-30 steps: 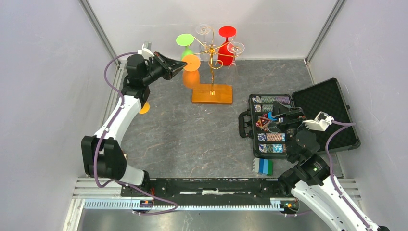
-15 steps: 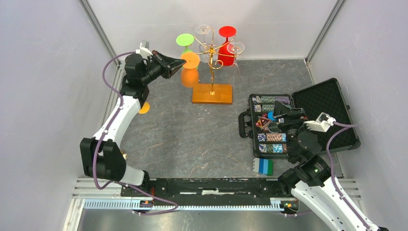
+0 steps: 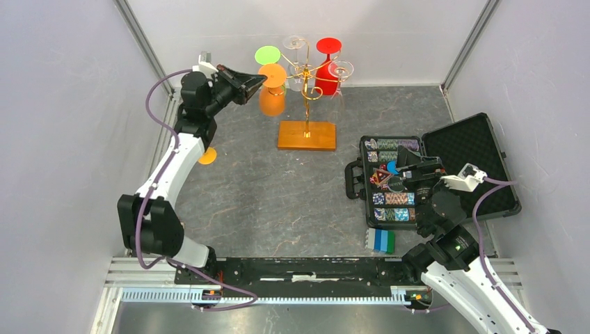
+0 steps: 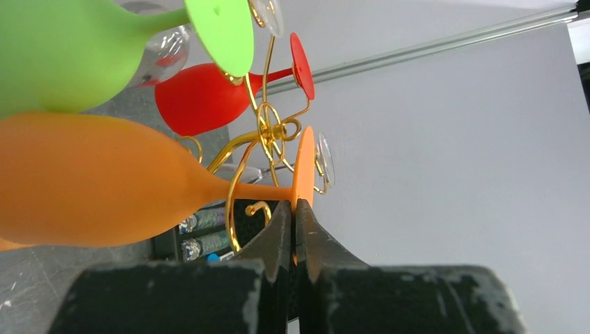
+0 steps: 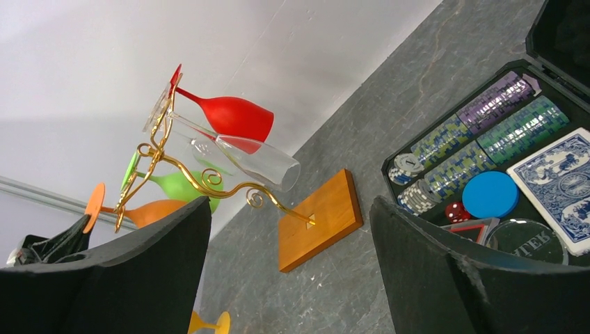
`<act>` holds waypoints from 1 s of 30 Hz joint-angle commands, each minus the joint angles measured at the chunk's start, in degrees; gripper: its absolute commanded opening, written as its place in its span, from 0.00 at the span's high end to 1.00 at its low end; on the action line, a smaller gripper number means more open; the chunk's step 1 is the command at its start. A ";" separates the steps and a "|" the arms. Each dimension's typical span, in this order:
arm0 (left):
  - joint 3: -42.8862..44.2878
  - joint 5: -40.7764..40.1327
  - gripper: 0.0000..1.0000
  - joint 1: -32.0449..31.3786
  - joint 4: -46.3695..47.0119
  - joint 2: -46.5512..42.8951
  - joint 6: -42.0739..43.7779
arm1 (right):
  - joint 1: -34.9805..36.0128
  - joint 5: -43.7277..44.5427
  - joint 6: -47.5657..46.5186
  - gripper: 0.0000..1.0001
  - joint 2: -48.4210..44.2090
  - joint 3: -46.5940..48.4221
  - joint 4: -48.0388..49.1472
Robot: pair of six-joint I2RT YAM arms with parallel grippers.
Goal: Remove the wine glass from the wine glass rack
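Observation:
The wine glass rack (image 3: 306, 97) stands at the back on its orange-brown base (image 3: 307, 135). An orange wine glass (image 3: 271, 101) hangs upside down at the rack's left side. My left gripper (image 3: 256, 81) is shut on the rim of its flat foot (image 4: 304, 167). In the left wrist view the orange stem passes through a gold loop (image 4: 240, 182) just beyond my left gripper (image 4: 295, 207). Green (image 3: 267, 56), red (image 3: 326, 73) and clear (image 3: 341, 69) glasses also hang there. My right gripper (image 3: 407, 165) hovers open over the case, holding nothing; its fingers (image 5: 104, 278) frame the rack (image 5: 209, 182).
An open black case (image 3: 473, 163) with poker chips, cards and dice lies at the right. A blue and green block (image 3: 381, 240) sits in front of it. Another orange glass (image 3: 206, 155) stands on the table beside the left arm. Walls close in at the back and sides.
My left gripper has closed on the orange glass's foot and moved toward the back wall, carrying the glass with it. The right arm has stayed put.

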 commanded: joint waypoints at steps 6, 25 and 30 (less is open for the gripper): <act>8.45 7.14 0.98 -4.32 5.82 5.85 -1.60 | 0.17 1.54 -1.34 0.02 -0.05 2.02 0.33; -8.57 10.23 0.98 -5.86 -0.33 -15.48 -0.86 | 0.17 -21.10 -11.41 0.02 6.97 3.07 13.26; -13.98 11.18 0.98 -5.94 1.62 -23.98 -8.90 | 0.17 -39.93 -10.10 0.02 15.01 1.73 26.00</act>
